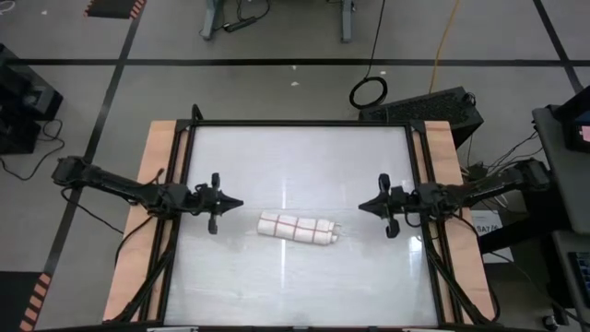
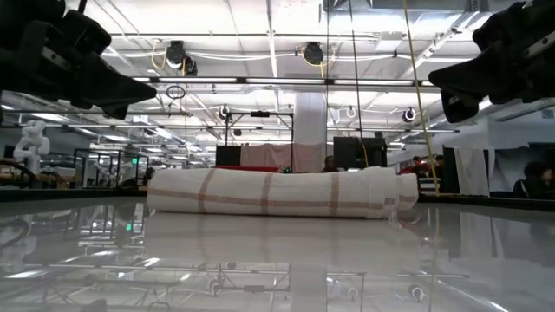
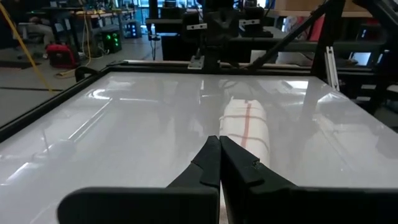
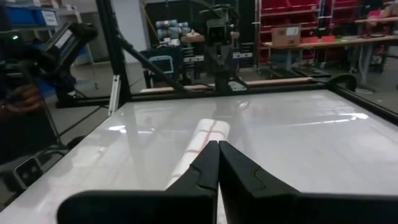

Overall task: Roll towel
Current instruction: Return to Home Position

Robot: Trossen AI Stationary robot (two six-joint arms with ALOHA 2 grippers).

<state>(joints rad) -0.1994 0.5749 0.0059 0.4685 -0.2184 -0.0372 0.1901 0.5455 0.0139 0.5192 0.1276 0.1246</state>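
your own dark fingers sit closest to the lens in both wrist views. the left pincer (image 3: 217,142) and the right pincer (image 4: 217,145) each have their fingers pressed together tip to tip, holding nothing. from above, the left one shows at centre left of the frame and the right one at centre right, tips pointing toward each other across the surface (image 1: 295,152).

the towel (image 1: 297,229) lies between them, a little below the middle of the frame, just under the line joining the two tips. it is a short, snug roll lying across the frame, tilted slightly down to the right. neither pincer touches it. in the low view both hang in the upper corners, clear above the roll, which rests on the glossy surface with its layered end at the right.

you can count the rolling as done, since the cloth seems to hold its shape unaided. what looks left is only parking the arms.
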